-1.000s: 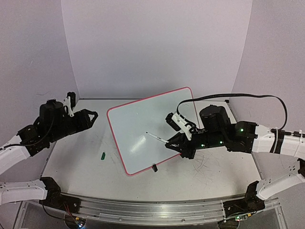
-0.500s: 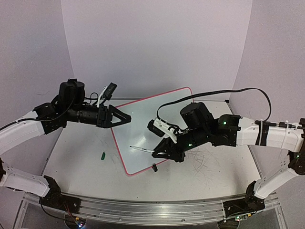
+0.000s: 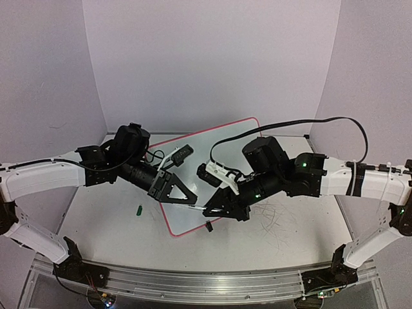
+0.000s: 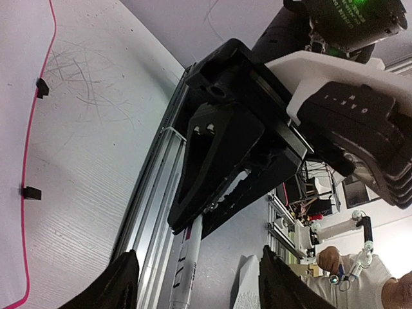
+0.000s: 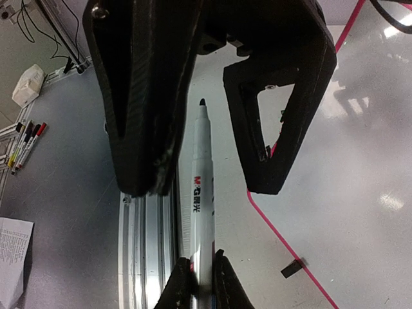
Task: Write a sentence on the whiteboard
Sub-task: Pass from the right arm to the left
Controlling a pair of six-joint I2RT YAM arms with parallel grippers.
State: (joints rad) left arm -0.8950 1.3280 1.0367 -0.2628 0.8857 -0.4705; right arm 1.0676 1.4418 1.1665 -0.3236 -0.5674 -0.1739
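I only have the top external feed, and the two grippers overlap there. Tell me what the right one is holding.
Observer: In its own wrist view the right gripper is shut on a white marker. The marker is uncapped, with its tip pointing away from the wrist.
Operator: Give me the left gripper's position against it.
Observer: The left gripper is open, with one finger on either side of the marker's front half. I cannot tell whether either finger touches it.
Operator: Report any writing on the board.
Observer: The stretch of whiteboard in the right wrist view is bare glossy white, and no ink shows there.
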